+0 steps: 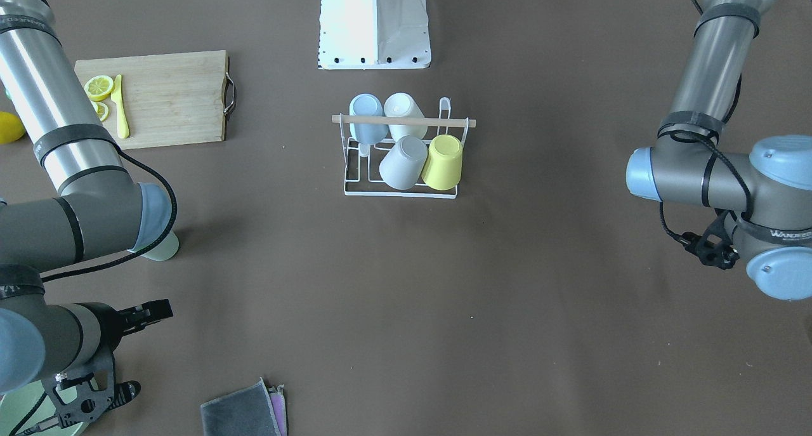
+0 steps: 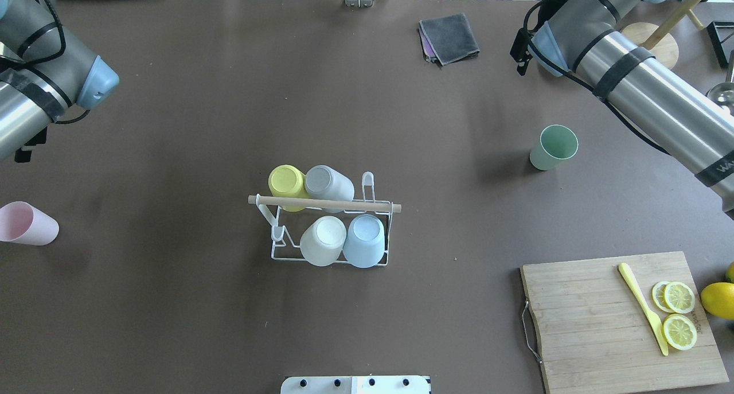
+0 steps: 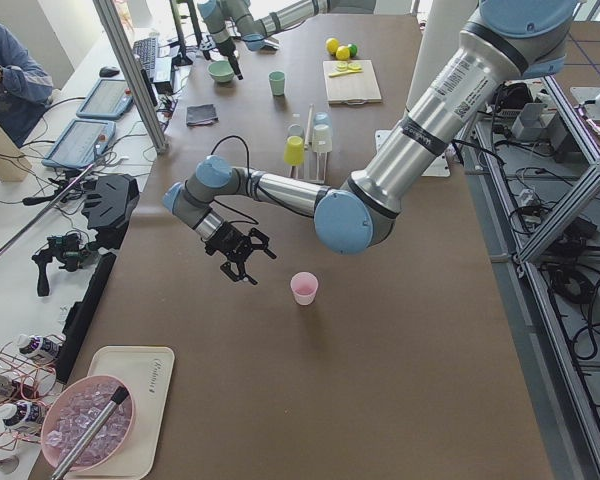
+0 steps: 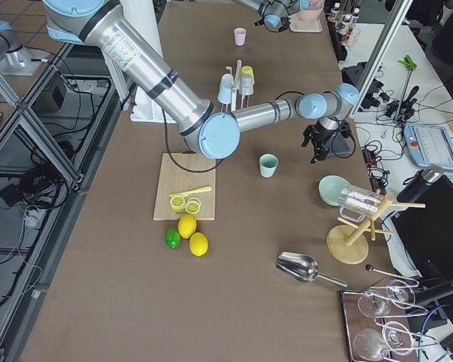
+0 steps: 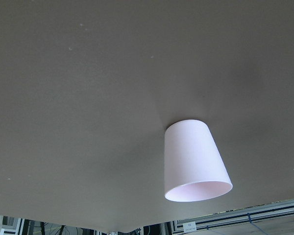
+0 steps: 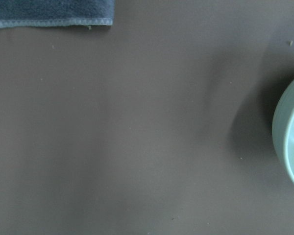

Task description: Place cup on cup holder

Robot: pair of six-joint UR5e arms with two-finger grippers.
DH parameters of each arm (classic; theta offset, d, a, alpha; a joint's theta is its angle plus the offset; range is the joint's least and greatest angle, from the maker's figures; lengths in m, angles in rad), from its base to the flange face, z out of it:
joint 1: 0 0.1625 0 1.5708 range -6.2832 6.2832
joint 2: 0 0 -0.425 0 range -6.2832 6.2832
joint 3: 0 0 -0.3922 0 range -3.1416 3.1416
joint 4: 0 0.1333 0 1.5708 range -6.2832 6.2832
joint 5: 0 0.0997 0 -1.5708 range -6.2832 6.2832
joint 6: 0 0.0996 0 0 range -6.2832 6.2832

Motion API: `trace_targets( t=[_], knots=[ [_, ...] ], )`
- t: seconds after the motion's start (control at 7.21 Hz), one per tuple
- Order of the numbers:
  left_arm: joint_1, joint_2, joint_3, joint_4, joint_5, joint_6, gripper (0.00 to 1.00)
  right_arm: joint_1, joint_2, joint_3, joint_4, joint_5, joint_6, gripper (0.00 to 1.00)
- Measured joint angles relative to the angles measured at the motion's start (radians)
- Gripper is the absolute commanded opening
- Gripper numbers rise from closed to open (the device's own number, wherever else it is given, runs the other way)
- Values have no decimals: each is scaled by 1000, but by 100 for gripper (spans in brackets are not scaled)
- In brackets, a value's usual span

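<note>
Reading the right end effector (image 1: 152,348) first: fingers spread wide, holding and touching nothing. The left end effector (image 3: 242,250) is wide open too; it hangs clear of the surface (image 2: 172,325).

Count: six cups, one cup holder (image 1: 355,169).
- Pink cup (image 3: 304,288): upright, mouth up, near the left end effector on its robot-ward side, not touching.
- Green cup (image 2: 553,147): upright, mouth up, robot-ward of the right end effector, apart.
- Yellow cup (image 2: 285,182), grey cup (image 2: 328,182), white cup (image 2: 322,242), blue cup (image 2: 365,240): on the holder, mouths down, tilted.

The holder is well apart from both end effectors, between them; its wooden rod (image 2: 324,203) lies level, running side to side.
</note>
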Motion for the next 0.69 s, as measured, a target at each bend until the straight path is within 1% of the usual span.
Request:
trace_targets(
  t=[0.28, 0.56, 0.69],
  knots=[
    [60, 7, 10, 2, 18, 2, 97, -28, 95, -158, -57, -47, -82, 100],
    [94, 13, 17, 7, 67, 33, 97, -55, 184, -312, -100, -116, -187, 100],
    [105, 15, 22, 10, 84, 49, 97, -62, 219, -379, -108, -129, -229, 100]
  ],
)
